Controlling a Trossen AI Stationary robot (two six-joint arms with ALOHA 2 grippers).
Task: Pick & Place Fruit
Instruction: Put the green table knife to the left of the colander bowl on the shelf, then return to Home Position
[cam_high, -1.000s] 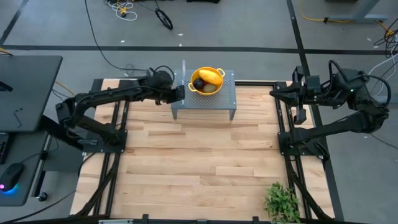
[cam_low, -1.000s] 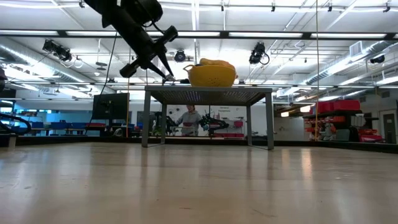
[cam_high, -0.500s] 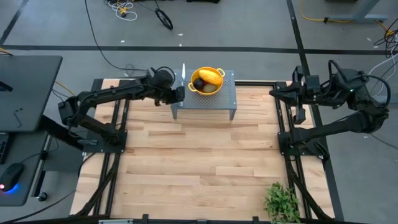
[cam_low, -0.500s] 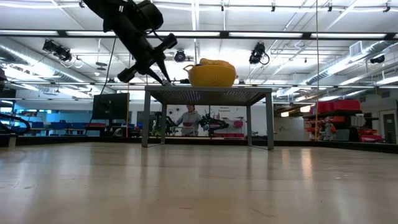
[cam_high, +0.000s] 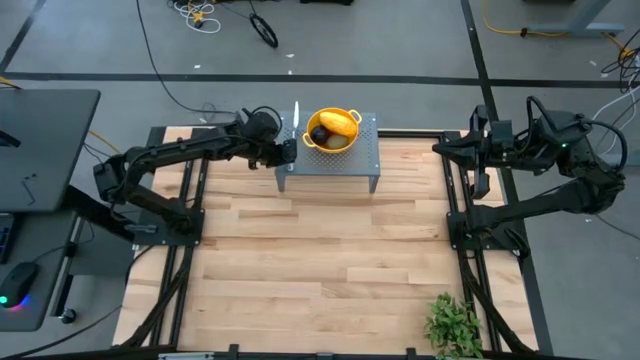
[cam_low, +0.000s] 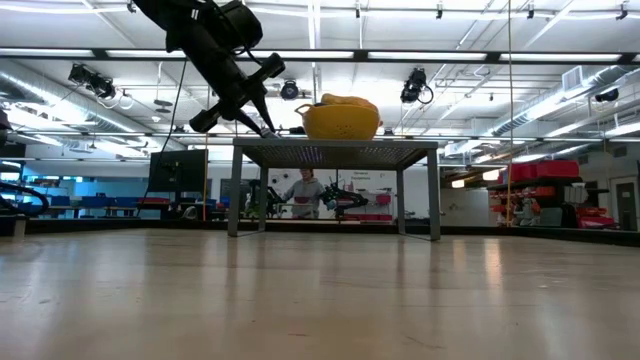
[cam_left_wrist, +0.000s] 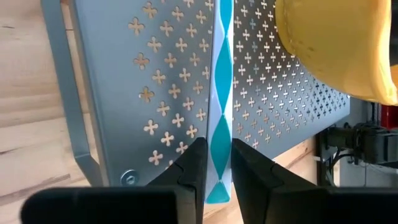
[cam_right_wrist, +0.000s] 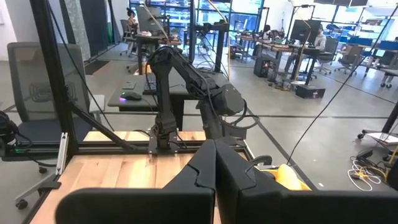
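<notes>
A yellow colander (cam_high: 349, 118) stands on a grey perforated stand (cam_high: 365, 155) at the table's far edge. In it lie a yellow-orange oblong fruit (cam_high: 337, 123) and a dark round fruit (cam_high: 319, 135). My left gripper (cam_high: 289, 150) is at the stand's left end, shut on a slim knife (cam_high: 295, 113) that shows a teal-and-white diamond pattern (cam_left_wrist: 219, 93) in the left wrist view. In the low view my left gripper (cam_low: 266, 130) hangs just above the stand top. My right gripper (cam_high: 440, 150) waits shut, high over the table's right edge. My left gripper pinches the knife's near end (cam_left_wrist: 218, 186) between its two fingers (cam_left_wrist: 189, 168), one on each narrow edge. The fingers slant down from the table's left. The knife runs on from them toward the far edge, along the stand's top; whether it rests there I cannot tell.
A leafy green plant (cam_high: 455, 322) sits at the table's near right corner. The wooden table top (cam_high: 320, 250) lies bare in front of the stand. Beyond the table, a person (cam_low: 303, 190) shows in the room under the stand.
</notes>
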